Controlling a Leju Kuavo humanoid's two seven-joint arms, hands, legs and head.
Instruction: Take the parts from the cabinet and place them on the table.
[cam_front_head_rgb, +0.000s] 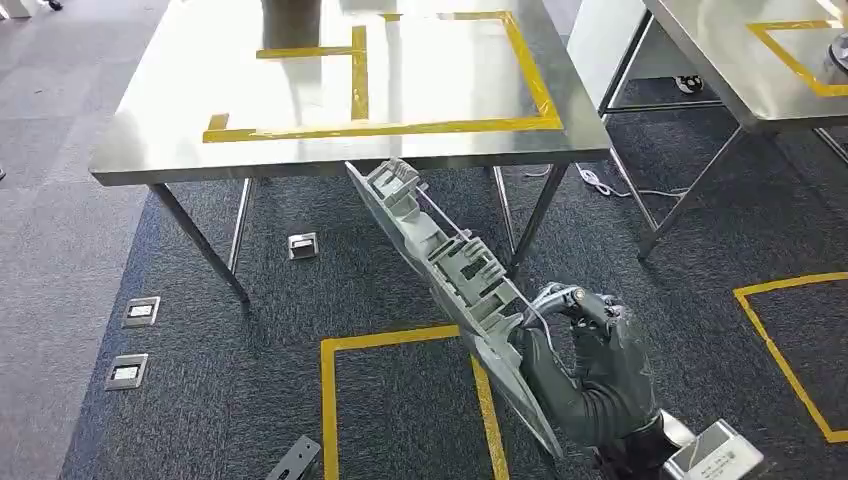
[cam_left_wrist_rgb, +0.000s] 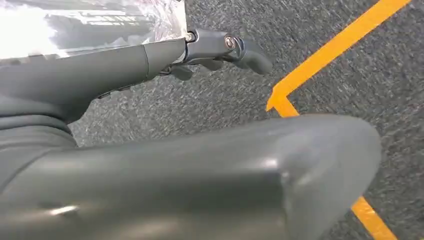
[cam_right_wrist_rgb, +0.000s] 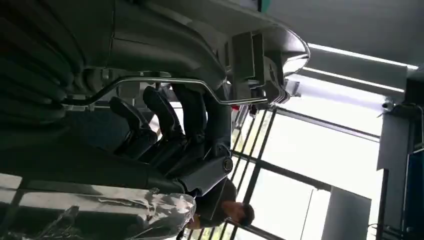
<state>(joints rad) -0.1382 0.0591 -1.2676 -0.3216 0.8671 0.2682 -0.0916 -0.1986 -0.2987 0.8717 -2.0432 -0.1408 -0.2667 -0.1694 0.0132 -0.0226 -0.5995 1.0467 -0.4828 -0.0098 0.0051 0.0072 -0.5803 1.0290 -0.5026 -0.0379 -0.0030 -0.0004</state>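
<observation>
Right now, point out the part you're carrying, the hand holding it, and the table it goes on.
grey plastic part (cam_front_head_rgb: 440, 255), head view, on its ribbed middle section.
right hand (cam_front_head_rgb: 585, 365), head view, on the back of the hand.
steel table (cam_front_head_rgb: 190, 140), head view, on bare tabletop outside the yellow tape.

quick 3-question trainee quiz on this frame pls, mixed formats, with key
1. True or false: the long grey ribbed plastic part already lies on the stainless steel table.
2. Which hand holds the part? A) left hand B) right hand
3. Fill in: the yellow tape outline on the table has ___ inside it.

Key: 1 false, it is held in the air in front of the table; 2 B; 3 nothing.
</observation>
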